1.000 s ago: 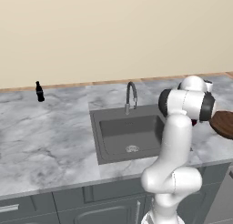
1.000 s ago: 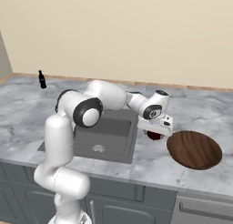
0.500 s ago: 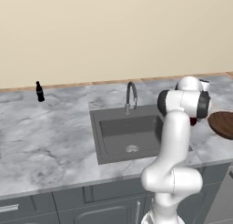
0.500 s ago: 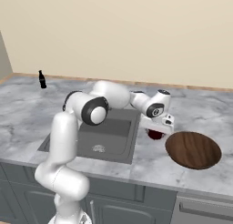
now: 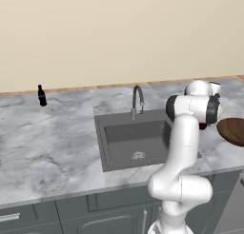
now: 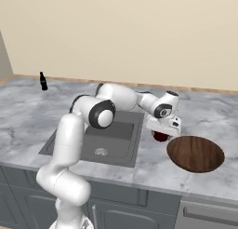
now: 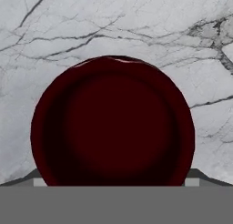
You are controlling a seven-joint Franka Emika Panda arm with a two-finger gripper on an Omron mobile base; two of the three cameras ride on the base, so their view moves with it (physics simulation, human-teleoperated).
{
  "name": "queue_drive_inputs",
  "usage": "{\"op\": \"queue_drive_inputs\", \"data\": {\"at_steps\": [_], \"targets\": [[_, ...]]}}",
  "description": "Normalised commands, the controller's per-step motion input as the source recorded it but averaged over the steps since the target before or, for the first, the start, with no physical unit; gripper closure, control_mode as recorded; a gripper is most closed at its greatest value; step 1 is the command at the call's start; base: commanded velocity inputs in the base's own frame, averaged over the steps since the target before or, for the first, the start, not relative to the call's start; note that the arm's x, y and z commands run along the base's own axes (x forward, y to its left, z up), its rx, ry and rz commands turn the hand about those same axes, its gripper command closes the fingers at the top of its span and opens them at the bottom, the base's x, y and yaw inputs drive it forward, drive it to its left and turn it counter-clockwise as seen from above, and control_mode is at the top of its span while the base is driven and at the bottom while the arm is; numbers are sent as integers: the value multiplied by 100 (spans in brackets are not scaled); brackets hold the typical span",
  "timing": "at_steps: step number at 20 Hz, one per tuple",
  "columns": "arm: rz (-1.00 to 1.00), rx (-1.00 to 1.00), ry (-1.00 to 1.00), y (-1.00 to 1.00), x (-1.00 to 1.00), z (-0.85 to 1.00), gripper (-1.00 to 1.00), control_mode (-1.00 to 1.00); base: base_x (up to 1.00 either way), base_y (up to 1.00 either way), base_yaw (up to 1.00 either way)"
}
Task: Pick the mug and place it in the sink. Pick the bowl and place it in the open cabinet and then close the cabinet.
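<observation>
You are working over a grey marble counter [image 5: 47, 147] that runs along a beige wall. Set into it is the sink [image 5: 124, 133], a dark square basin with a round drain and a curved steel faucet [image 5: 137, 100] at its back edge. The basin holds nothing, so by my reading the first placement is not yet done.

The white arm [image 6: 116, 95] reaches across the sink's back to the counter on its right side. There the wide, dark brown wooden bowl [image 6: 195, 153] lies flat on the marble, well clear of the basin and shifted a little.

Between the sink's right edge and the bowl stands the mug [image 6: 161, 136]. It is upright on the counter, just beside the bowl. From the hand camera it reads as a dark red round mouth, seen straight down.

The gripper [image 6: 162, 130] hangs right over the mug, pointing down. Its jaws are spread wide on either side of the rim, and the mug is clamped between them.

A small black bottle [image 5: 42, 95] stands far off by the wall, out of your way.

So you appear to be near the start. The mug is grasped and needs carrying to the sink. The bowl, its trip to the cabinet and the door closing are all left.
</observation>
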Motion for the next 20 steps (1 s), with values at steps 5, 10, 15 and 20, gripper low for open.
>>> {"op": "queue_drive_inputs", "data": {"at_steps": [5,10,15,20], "targets": [[1,0,0,20,-38,-25,-100,-100,0,0,0],[0,0,0,20,-45,-33,-100,-100,0,0,0],[0,0,0,-1,-7,-20,-100,-100,0,0,0],[0,0,-14,-12,3,-4,-100,-100,0,0,0]]}}
